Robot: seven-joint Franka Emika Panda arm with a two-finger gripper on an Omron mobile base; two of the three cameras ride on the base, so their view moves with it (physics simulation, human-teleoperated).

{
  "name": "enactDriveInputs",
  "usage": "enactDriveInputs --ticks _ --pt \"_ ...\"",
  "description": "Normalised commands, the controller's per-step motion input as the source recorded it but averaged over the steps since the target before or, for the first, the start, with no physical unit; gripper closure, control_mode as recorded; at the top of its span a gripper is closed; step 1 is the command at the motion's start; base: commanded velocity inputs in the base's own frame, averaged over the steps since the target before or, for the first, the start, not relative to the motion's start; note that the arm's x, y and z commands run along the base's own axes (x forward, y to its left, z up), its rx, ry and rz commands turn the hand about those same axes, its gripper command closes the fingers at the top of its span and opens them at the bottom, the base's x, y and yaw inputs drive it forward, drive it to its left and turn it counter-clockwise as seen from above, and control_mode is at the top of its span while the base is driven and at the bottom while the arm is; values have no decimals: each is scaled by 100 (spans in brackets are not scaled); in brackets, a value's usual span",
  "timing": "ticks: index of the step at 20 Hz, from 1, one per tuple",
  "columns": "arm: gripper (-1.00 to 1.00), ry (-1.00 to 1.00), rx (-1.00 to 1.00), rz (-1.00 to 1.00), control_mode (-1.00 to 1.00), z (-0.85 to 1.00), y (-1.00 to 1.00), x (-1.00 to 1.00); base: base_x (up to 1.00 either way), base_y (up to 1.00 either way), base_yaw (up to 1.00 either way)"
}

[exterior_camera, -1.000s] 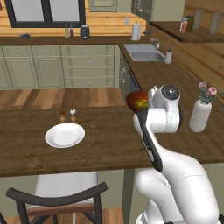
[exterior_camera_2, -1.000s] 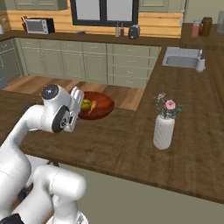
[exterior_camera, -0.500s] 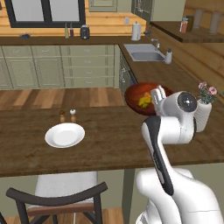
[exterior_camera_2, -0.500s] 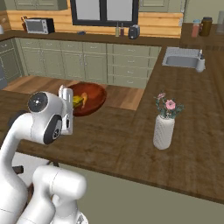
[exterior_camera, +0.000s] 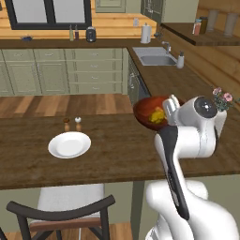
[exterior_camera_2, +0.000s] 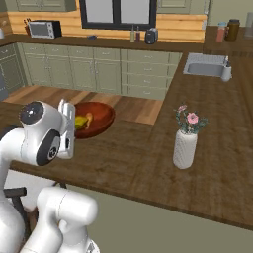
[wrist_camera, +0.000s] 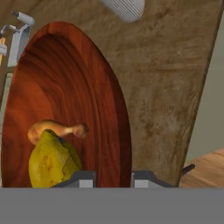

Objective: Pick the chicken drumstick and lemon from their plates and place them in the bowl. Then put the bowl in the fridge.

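Observation:
The reddish-brown bowl (exterior_camera: 144,107) (exterior_camera_2: 102,116) (wrist_camera: 65,78) hangs tilted over the counter's far edge. My gripper (exterior_camera: 171,106) (exterior_camera_2: 67,127) (wrist_camera: 113,179) is shut on its near rim, one fingertip inside and one outside. Inside the bowl lie the yellow-green lemon (wrist_camera: 54,161) (exterior_camera: 157,115) (exterior_camera_2: 79,121) and, touching it, the golden-brown drumstick (wrist_camera: 56,128). A white plate (exterior_camera: 70,144) rests bare on the counter to the left. The pale blue plate and the fridge are out of view.
A white ribbed vase with pink flowers (exterior_camera_2: 185,147) (exterior_camera: 221,96) (wrist_camera: 124,8) stands on the counter to the right of the bowl. Salt and pepper shakers (exterior_camera: 71,124) sit behind the white plate. A dark chair (exterior_camera: 61,211) is at the counter's near side. A sink (exterior_camera_2: 207,69) lies on the right run.
The arm's wrist has swung out to the right in the left base view, turning the hand. The bowl stays gripped with both foods in it and has shifted only slightly.

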Motion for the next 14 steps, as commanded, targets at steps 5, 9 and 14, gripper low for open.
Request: enactDriveInputs --ticks 5,9,14 --pt "100 -13 2 2 -100 -2 0 -93 0 0 0" --pt "100 -20 7 25 -100 -17 -3 -29 0 0 0" --pt "100 -31 3 10 -100 -62 0 2 0 0 0"
